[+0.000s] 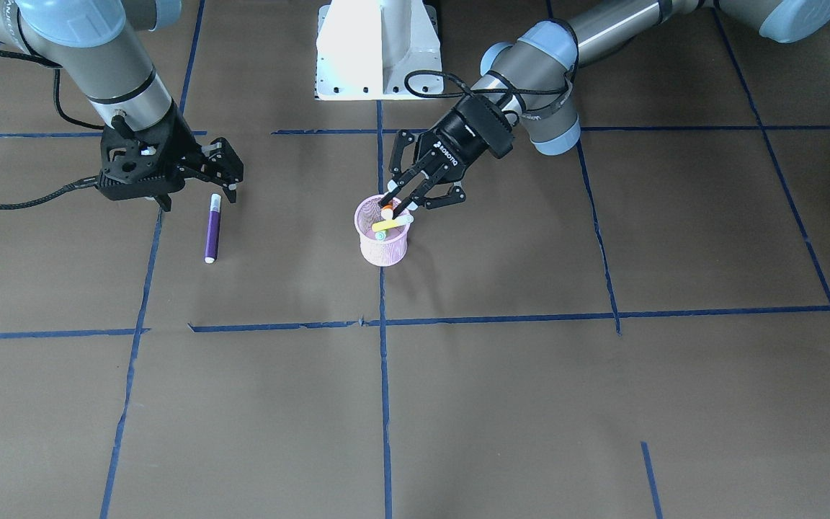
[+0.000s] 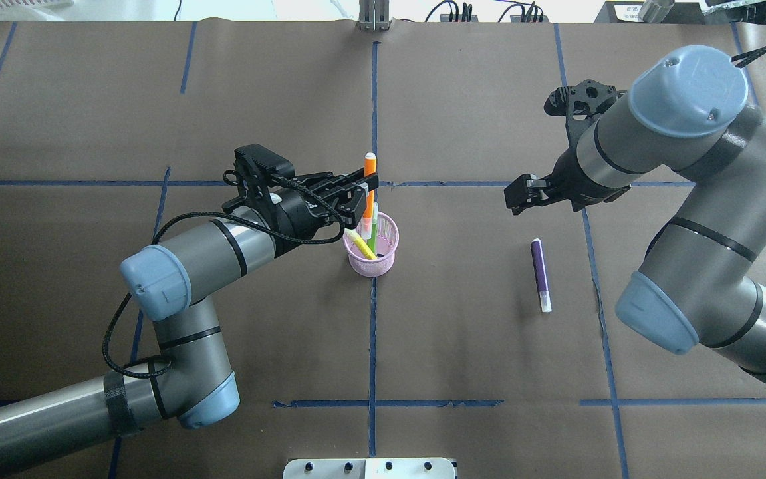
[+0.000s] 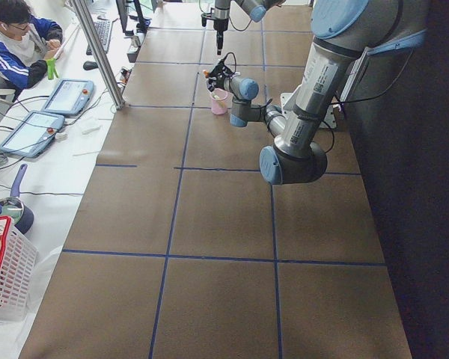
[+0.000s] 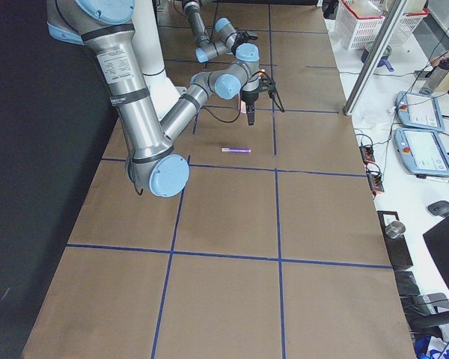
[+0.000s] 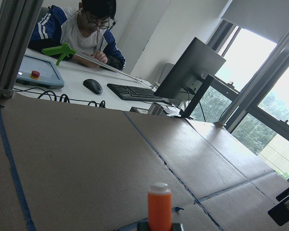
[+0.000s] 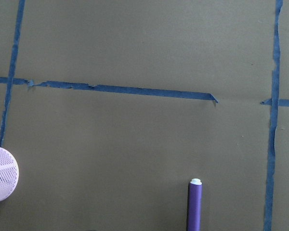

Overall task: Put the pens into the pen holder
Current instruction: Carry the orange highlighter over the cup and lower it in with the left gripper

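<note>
Brown tabletop [image 2: 463, 120], blue tape grid [image 2: 373, 332]. Purple pen [image 2: 540, 274] lies flat on my right side, well apart from pen holder [image 2: 383, 263], long axis running toward and away from my base, pale cap toward me. My right jaws spread, hovering near it. Holder upright; yellow pen [image 2: 360, 242] and green pen [image 2: 373, 226] lean inside. My left jaws pinch orange pen [image 2: 370, 174] upright, lower end at holder mouth.

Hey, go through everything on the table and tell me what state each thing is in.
left hand, shut on the orange pen.
right hand, open, empty, hovering near the purple pen.
orange pen, upright, gripped, lower end at the mouth of the pen holder.
green pen, standing in the pen holder.
yellow pen, leaning in the pen holder.
purple pen, lying flat on the table.
pen holder, upright.
</note>
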